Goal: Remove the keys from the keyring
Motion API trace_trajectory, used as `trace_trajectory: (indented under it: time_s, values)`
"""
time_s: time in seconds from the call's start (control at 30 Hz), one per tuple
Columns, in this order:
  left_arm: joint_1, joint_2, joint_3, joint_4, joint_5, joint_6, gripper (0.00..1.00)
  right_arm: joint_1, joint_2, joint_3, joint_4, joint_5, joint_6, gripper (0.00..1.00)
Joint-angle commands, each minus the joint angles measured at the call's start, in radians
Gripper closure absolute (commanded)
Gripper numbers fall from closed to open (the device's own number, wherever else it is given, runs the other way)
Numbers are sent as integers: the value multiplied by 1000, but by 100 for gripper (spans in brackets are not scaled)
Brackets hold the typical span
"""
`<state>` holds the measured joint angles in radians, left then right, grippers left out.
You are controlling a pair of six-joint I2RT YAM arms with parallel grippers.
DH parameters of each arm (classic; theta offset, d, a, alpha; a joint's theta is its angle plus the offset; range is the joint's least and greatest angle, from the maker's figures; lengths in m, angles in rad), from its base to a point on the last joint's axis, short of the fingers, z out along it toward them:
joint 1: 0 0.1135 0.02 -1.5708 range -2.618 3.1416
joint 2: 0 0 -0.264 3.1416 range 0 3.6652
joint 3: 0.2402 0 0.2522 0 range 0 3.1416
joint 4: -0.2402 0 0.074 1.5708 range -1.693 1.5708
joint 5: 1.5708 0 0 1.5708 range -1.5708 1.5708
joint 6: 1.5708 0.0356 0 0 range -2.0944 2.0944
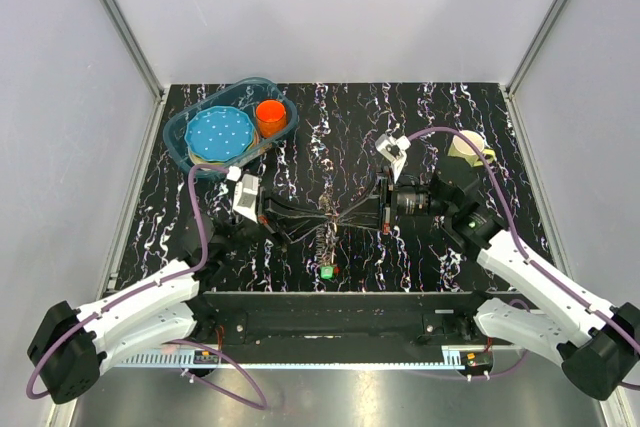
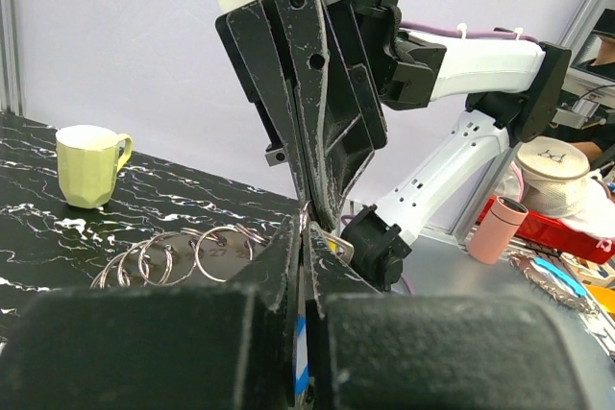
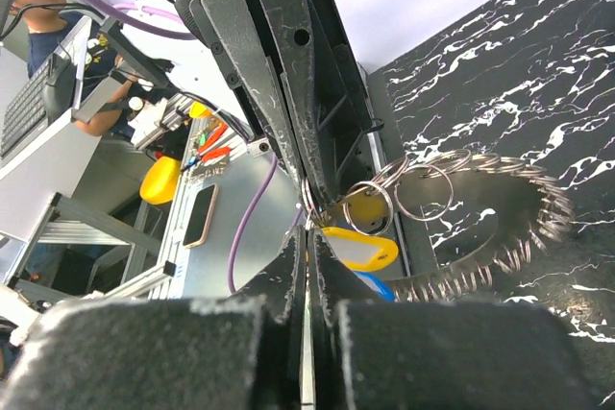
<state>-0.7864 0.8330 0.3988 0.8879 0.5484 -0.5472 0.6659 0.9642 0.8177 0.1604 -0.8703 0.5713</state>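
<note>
From above, the keyring [image 1: 328, 222] could be made out where left gripper [image 1: 320, 215] and right gripper [image 1: 340, 215] met. The keys [image 3: 538, 228] blurred at their far edge (right wrist view), and a blue tag [image 3: 375, 286] sat half hidden behind the right gripper.

White arm links [image 1: 140, 309], black joints [image 1: 60, 347], purple cables [image 1: 191, 202], scuffed black left tool [image 2: 302, 228], right tool [image 3: 309, 232]
</note>
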Motion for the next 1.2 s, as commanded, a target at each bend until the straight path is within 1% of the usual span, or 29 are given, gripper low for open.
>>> trace_trajectory:
  time_s: [0.0, 0.13, 0.23, 0.43, 0.57, 0.73, 0.77, 0.83, 0.87, 0.9, 0.93, 0.97, 1.0, 1.03, 1.07, 1.1, 1.17]
  values:
    - [3, -17, 15, 95, -48, 33, 100, 3, 10, -9, 102, -36, 67, 100]
    - [7, -35, 14, 97, -77, 47, 100, 1, 41, -40, 172, -45, 165, 100]
    - [9, -43, 5, 114, -91, 49, 100, 1, 54, -61, 215, -45, 205, 100]
    - [10, -52, -14, 134, -97, 26, 100, 1, 70, -71, 231, -35, 223, 100]
    - [12, -52, -11, 135, -96, 21, 100, 1, 87, -78, 278, -32, 255, 100]
    - [12, -26, -26, 219, -94, -22, 100, 3, 113, -94, 346, -16, 312, 100]
    - [12, -20, -29, 236, -94, -31, 100, 1, 117, -95, 370, -16, 321, 100]
    - [12, 0, -28, 264, -85, -54, 100, 1, 128, -89, 375, -28, 325, 92]
    - [12, 5, -26, 264, -82, -57, 100, 1, 126, -86, 357, -33, 314, 85]
    - [12, 6, -26, 264, -81, -59, 100, 3, 114, -74, 331, -32, 294, 82]
    - [12, 3, -26, 260, -81, -59, 100, 3, 105, -68, 300, -10, 235, 79]
    - [13, 2, -28, 255, -82, -57, 100, 1, 73, -66, 242, 2, 201, 74]
    - [13, -3, -25, 241, -84, -56, 100, 1, 59, -54, 214, 26, 132, 73]
    - [15, -5, -23, 232, -84, -51, 100, 1, 45, -46, 185, 40, 96, 73]
    - [16, -6, -17, 224, -81, -50, 100, 3, 21, -35, 121, 53, 63, 72]
    - [16, -11, -14, 209, -74, -46, 100, 3, 12, -11, 93, 66, 0, 71]
    - [18, -14, -15, 197, -79, -43, 100, 3, -8, 6, 38, 76, -48, 71]
